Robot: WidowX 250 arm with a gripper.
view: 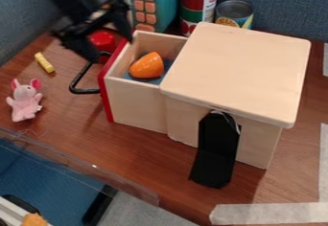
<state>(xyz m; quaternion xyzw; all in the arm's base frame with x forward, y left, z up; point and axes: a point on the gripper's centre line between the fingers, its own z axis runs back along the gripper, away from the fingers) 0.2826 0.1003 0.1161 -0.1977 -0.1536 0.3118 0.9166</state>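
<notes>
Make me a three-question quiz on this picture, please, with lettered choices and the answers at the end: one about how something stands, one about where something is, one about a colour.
1. How does the drawer of the wooden box stand?
A) Pushed fully in
B) Pulled out
C) Upside down on the table

2. Where is the orange piece?
A) Inside the drawer
B) On top of the box
C) Beside the mouse toy

3. What colour is the mouse toy?
A) Green
B) Black
C) Pink

Answers:
1: B, the drawer's side walls and inside can be seen out past the box's top.
2: A, it rests between the drawer's walls, on something blue.
3: C, its body is pale pink and its ears a stronger pink.
</notes>
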